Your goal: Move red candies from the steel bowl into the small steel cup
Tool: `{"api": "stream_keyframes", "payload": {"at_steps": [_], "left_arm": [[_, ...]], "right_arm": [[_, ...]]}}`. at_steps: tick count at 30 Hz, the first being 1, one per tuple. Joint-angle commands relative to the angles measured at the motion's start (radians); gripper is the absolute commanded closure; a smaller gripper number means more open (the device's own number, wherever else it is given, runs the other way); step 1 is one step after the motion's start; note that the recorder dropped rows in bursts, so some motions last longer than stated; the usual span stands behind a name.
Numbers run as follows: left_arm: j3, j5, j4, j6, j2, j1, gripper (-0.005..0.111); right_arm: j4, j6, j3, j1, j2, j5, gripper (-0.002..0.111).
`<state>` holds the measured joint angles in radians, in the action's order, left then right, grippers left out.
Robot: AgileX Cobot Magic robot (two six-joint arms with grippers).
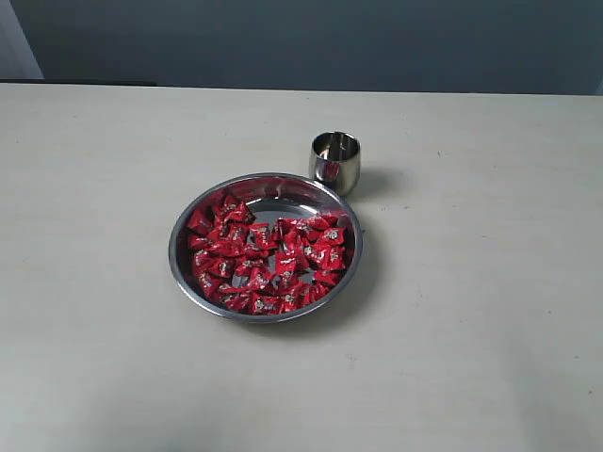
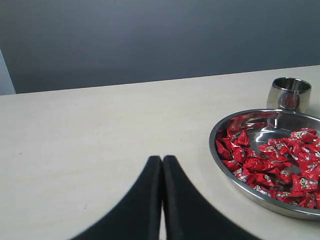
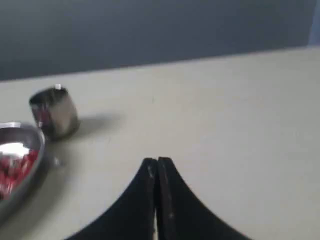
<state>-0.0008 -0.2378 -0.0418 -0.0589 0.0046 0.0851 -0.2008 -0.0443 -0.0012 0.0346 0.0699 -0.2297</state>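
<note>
The steel bowl [image 1: 184, 273] sits mid-table in the exterior view, filled with many red candies [image 1: 264, 259]. The small steel cup [image 1: 335, 161] stands upright just behind the bowl's right rim, almost touching it. Neither arm shows in the exterior view. In the left wrist view my left gripper [image 2: 162, 159] is shut with nothing between its black fingers, hovering over bare table beside the steel bowl [image 2: 220, 165], the red candies [image 2: 272, 157] and the cup [image 2: 290, 94]. My right gripper [image 3: 157, 160] is shut and empty, over bare table away from the cup [image 3: 54, 112] and the bowl [image 3: 27, 177].
The pale tabletop [image 1: 471, 311] stretches wide on both sides of the bowl. A dark grey wall [image 1: 301, 42] runs behind the table's far edge.
</note>
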Motion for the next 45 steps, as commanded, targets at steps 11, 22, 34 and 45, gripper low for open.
{"api": "stream_keyframes", "payload": {"at_steps": [11, 22, 34, 45], "left_arm": [[0.001, 0.006, -0.001, -0.002, -0.005, 0.007, 0.106], [0.001, 0.006, -0.001, -0.002, -0.005, 0.007, 0.106], [0.001, 0.006, -0.001, -0.002, -0.005, 0.007, 0.106], [0.001, 0.006, -0.001, -0.002, -0.005, 0.007, 0.106]], "right_arm": [[-0.251, 0.374, 0.001, -0.003, -0.005, 0.478, 0.109], [0.332, 0.523, -0.206, -0.003, 0.133, 0.428, 0.109], [0.673, 0.523, -1.017, -0.003, 1.009, 0.087, 0.109], [-0.279, -0.421, -1.54, 0.286, 1.698, -0.668, 0.109]]}}
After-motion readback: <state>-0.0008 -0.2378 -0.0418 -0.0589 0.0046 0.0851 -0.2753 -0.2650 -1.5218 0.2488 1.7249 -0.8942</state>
